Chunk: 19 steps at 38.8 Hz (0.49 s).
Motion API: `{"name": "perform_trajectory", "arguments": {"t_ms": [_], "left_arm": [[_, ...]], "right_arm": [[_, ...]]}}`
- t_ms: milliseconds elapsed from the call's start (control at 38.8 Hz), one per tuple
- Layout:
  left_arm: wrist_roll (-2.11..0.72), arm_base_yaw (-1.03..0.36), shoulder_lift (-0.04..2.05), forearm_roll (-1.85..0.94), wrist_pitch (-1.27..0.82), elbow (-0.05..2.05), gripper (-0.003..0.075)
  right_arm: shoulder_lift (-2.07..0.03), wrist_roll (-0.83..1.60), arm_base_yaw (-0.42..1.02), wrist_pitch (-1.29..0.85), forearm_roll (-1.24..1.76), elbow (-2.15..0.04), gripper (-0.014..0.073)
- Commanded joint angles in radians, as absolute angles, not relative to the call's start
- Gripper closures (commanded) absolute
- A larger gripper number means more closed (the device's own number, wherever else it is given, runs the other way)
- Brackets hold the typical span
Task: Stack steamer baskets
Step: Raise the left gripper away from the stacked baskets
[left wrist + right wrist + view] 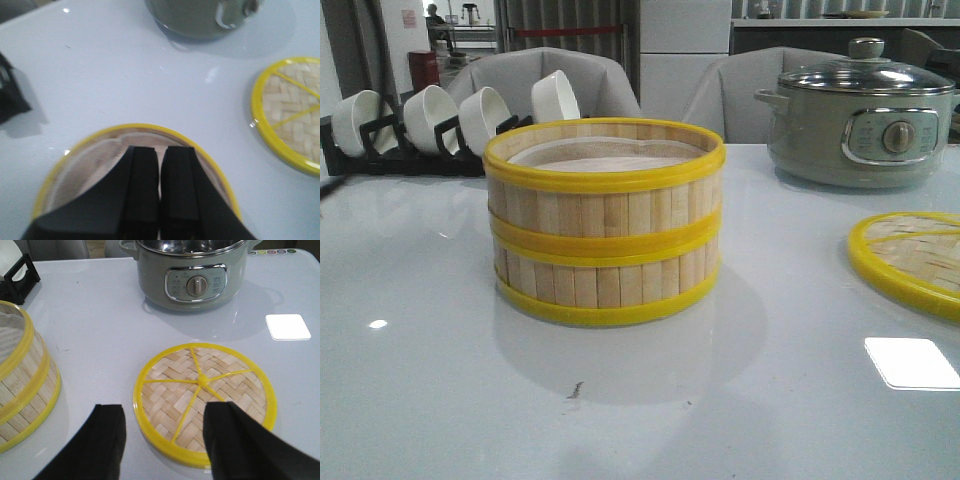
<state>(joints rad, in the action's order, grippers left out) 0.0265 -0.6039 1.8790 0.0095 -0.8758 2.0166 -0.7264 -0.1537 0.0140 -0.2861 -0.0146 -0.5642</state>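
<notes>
Two steamer baskets stand stacked in the middle of the table, the upper basket point(605, 190) resting squarely on the lower basket point(605, 285). Both have pale bamboo slats and yellow rims, and a white liner shows inside the upper one. In the left wrist view, my left gripper point(161, 150) hovers over the upper basket's open middle, shut with nothing between its fingers. My right gripper point(166, 410) is open above the near edge of the flat woven lid point(200, 385), holding nothing; the stack point(20, 385) is off to its side. Neither gripper shows in the front view.
The woven lid point(910, 255) lies flat at the right of the table. A grey-green electric pot point(860, 120) with a glass lid stands at the back right. A black rack of white bowls point(420, 120) lines the back left.
</notes>
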Motion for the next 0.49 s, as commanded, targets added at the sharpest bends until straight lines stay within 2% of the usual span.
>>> {"name": "perform_trajectory", "arguments": {"t_ms": [0,154,283,463], "left_arm": [[0.027,-0.519,1.735,0.016,-0.848,2.034,0.0624],[0.027,-0.346,1.522,0.014,-0.799,1.846,0.0624],[0.046,-0.207,1.314,0.0,-0.709,1.581,0.0624],[0.052,-0.171,0.988,-0.005,-0.491,1.126,0.0624]], "right_arm": [[-0.725,-0.145,0.01,-0.211,-0.028,-0.603,0.0129],[-0.725,-0.145,0.01,-0.211,-0.028,-0.603,0.0129],[-0.725,-0.145,0.01,-0.211,-0.028,-0.603,0.0129],[-0.725,-0.145,0.01,-0.211,-0.028,-0.603,0.0129]]}}
